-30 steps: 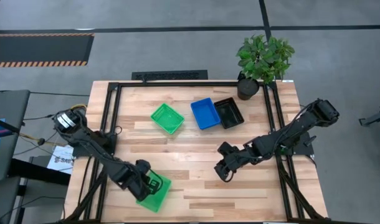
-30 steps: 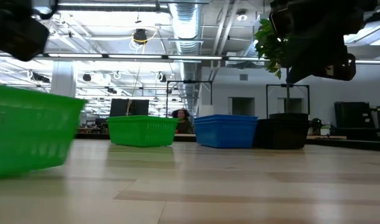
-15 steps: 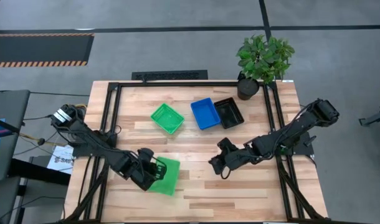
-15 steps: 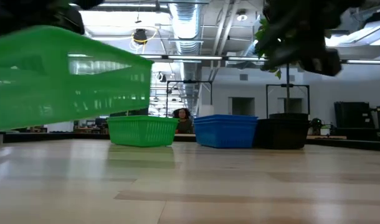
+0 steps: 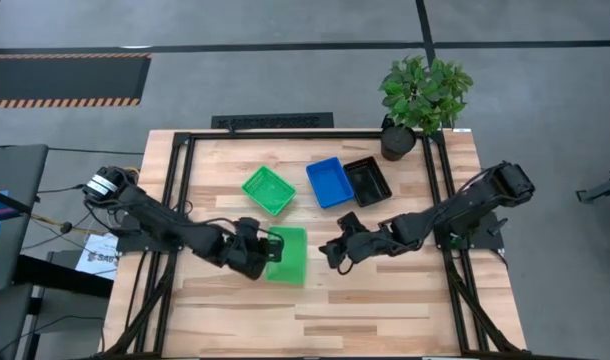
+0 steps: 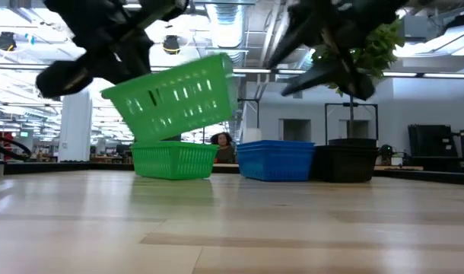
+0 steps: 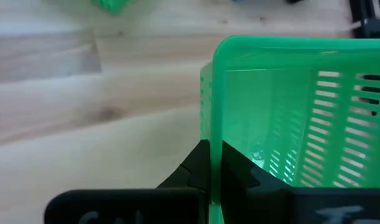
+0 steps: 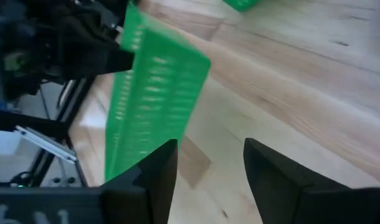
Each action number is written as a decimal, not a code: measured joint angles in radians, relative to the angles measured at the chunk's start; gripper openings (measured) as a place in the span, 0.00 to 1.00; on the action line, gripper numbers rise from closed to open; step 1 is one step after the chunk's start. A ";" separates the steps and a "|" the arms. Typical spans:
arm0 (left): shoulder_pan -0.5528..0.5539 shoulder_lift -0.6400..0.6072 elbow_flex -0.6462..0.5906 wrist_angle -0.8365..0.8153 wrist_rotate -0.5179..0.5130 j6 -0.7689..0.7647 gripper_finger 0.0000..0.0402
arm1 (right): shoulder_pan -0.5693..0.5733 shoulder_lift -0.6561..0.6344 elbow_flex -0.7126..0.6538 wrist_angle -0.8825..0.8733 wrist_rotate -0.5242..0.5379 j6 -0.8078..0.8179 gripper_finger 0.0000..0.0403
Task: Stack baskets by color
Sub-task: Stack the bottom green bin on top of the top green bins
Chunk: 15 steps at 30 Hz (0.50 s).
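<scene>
Since the earlier frames the left pincer point(image 5: 266, 250) has carried its green basket point(image 5: 287, 256) up off the near-left part of the table point(image 5: 385, 300) toward the middle, and the right pincer point(image 5: 330, 254) has slid leftward to meet it, its fingers spreading apart. The left pincer is clamped shut on one rim of that basket, which hangs tilted in the air just before the right pincer's open, empty fingers point(image 8: 154, 171). Beyond both pincers, resting on the table, lie a second green basket point(image 5: 268, 190), a blue basket point(image 5: 329, 181) and a black basket point(image 5: 367, 181), the last two side by side.
</scene>
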 joint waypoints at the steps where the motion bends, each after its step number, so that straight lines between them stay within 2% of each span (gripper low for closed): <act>1: 0.009 0.000 0.000 0.004 0.000 0.011 0.00 | -0.003 0.014 0.016 -0.001 -0.001 -0.012 0.50; 15: 0.063 0.017 0.001 0.018 0.001 0.045 0.00 | -0.027 0.174 0.245 -0.200 -0.007 -0.139 0.48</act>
